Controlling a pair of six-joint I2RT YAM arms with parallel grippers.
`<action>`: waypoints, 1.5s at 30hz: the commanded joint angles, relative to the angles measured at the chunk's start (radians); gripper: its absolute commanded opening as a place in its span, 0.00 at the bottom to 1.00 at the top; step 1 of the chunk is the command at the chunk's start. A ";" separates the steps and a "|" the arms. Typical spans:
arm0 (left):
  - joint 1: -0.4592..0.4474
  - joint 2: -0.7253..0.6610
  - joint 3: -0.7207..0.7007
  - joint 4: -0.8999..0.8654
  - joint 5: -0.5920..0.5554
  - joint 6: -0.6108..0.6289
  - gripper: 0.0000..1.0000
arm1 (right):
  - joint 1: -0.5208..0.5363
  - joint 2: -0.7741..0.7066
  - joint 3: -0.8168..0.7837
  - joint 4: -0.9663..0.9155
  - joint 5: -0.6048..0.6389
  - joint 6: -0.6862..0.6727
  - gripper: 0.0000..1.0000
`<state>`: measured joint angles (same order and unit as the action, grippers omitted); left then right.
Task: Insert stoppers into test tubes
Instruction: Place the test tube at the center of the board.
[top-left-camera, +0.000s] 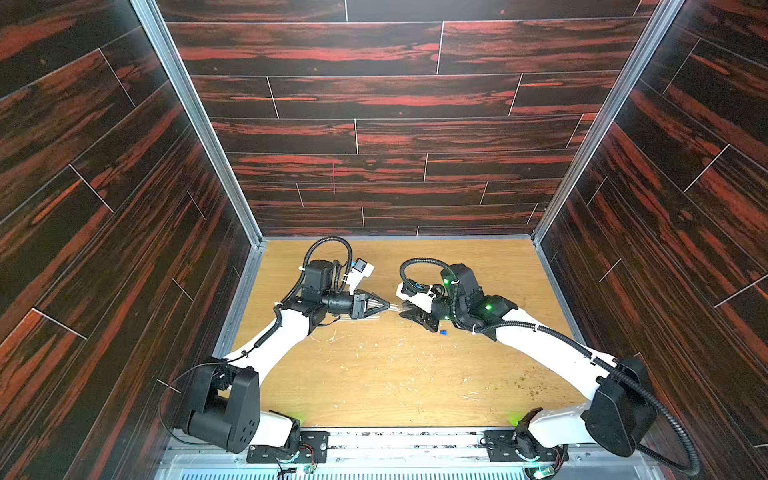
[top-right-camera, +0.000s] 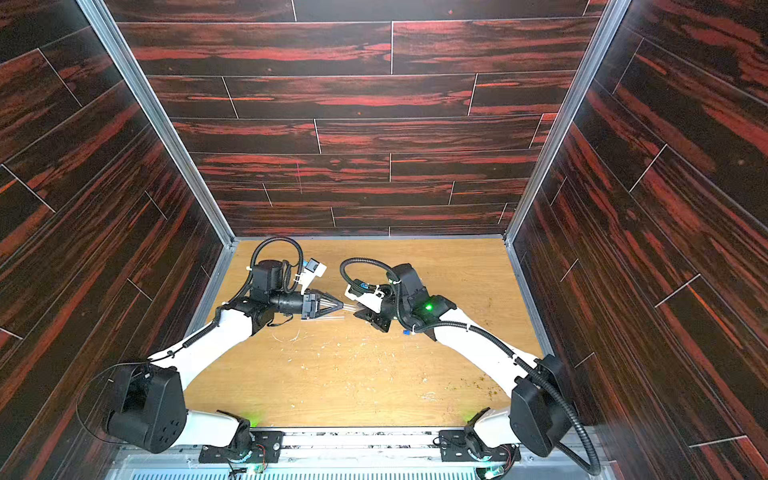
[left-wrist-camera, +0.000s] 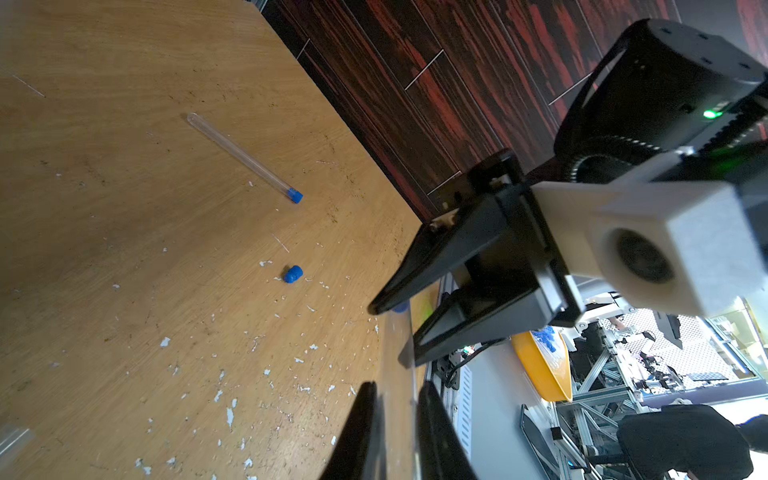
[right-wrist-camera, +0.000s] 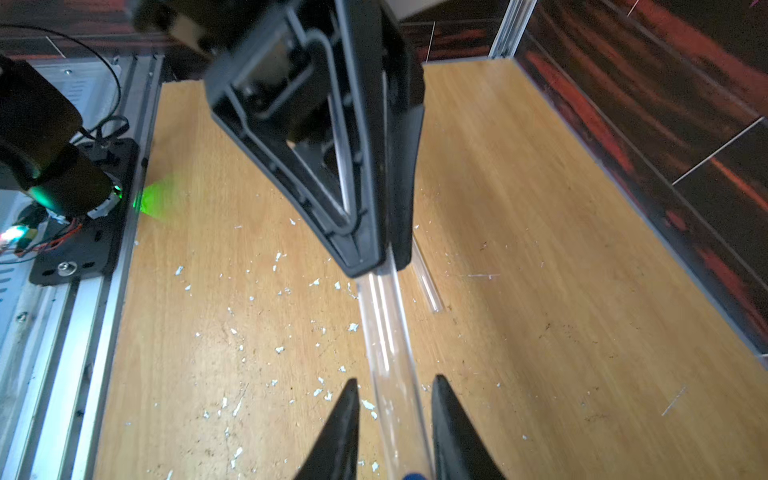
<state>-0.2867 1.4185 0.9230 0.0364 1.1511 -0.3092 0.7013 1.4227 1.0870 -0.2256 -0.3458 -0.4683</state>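
Note:
My left gripper (top-left-camera: 388, 306) (left-wrist-camera: 397, 386) is shut on a clear test tube (right-wrist-camera: 386, 324), held level above the table and pointing at my right gripper (top-left-camera: 405, 311). The right gripper (right-wrist-camera: 392, 380) stands open around the tube's far end, with a gap on one side. A blue stopper (right-wrist-camera: 411, 474) sits at that end, between the jaw tips. A second test tube (left-wrist-camera: 245, 158) lies on the wood with a blue stopper (left-wrist-camera: 295, 195) in its mouth. One loose stopper (left-wrist-camera: 293, 274) (top-left-camera: 443, 332) lies by the right arm. A third bare tube (right-wrist-camera: 426, 282) lies under the left gripper.
The wooden table (top-left-camera: 374, 382) is strewn with pale flecks and scratches. Dark wood-grain walls (top-left-camera: 374, 124) close in the back and both sides. A metal rail (top-left-camera: 395, 440) carrying both arm bases runs along the front edge.

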 joint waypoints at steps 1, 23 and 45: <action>-0.003 -0.023 0.036 0.009 0.023 0.028 0.00 | 0.007 0.030 0.025 -0.026 -0.010 -0.018 0.31; 0.108 -0.092 0.006 -0.053 -0.115 0.137 0.86 | -0.079 -0.043 -0.101 0.034 0.090 0.164 0.10; 0.173 -0.099 0.007 -0.690 -0.673 1.125 0.86 | -0.399 0.147 -0.182 0.090 0.392 0.546 0.14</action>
<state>-0.1169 1.3342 0.9569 -0.6003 0.5350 0.7040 0.3073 1.5146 0.8722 -0.1337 0.0307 0.0383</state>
